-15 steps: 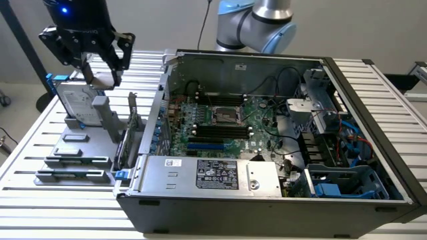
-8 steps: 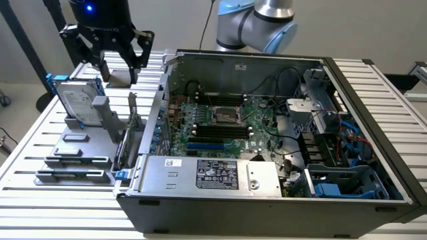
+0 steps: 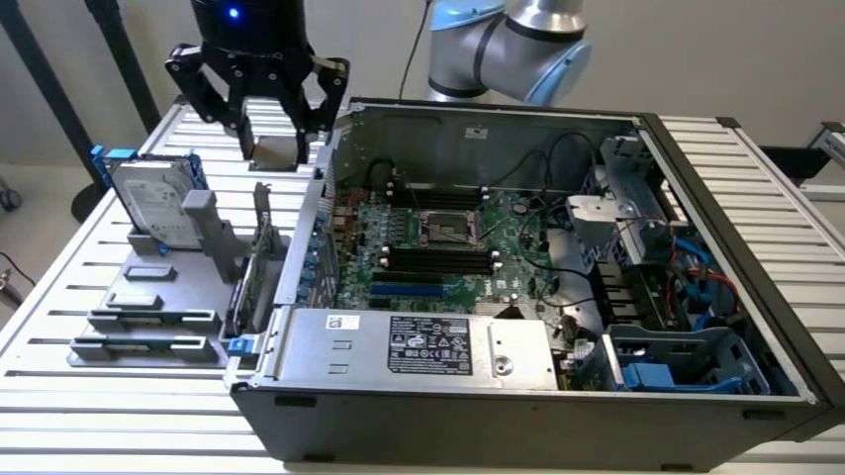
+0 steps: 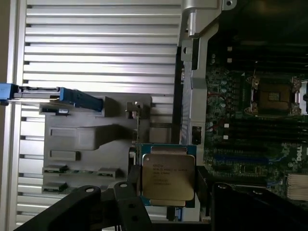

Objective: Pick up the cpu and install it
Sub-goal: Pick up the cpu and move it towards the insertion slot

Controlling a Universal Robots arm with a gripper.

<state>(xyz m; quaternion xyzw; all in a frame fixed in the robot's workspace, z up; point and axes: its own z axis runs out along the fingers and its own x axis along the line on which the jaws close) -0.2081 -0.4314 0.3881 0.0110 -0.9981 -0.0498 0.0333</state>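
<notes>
- At the upper left of the exterior view, the gripper (image 3: 276, 139) hangs over the worktop (image 3: 119, 416), just outside the wall of the case (image 3: 528, 421) on the exterior view's left.
- Its fingers (image 4: 124, 195) pinch the cpu (image 3: 279, 153) by two opposite edges. In the wrist view the cpu (image 4: 168, 177) sits flat between them with its printed metal top facing the camera.
- The cpu looks clear of the worktop and touches nothing but the fingers.
- Lower left in the exterior view stands the grey holder (image 3: 158, 297), with the hard drive (image 3: 152, 203) upright in it. Both are apart from the cpu.
- In the middle of the board inside the case, the socket (image 3: 449, 230) is open and bare, well apart from the cpu.
- As I judge it, the pick-up is done, since the cpu is gripped and raised.
- The install is not yet done. The cpu is outside the case and the socket holds no chip.
</notes>
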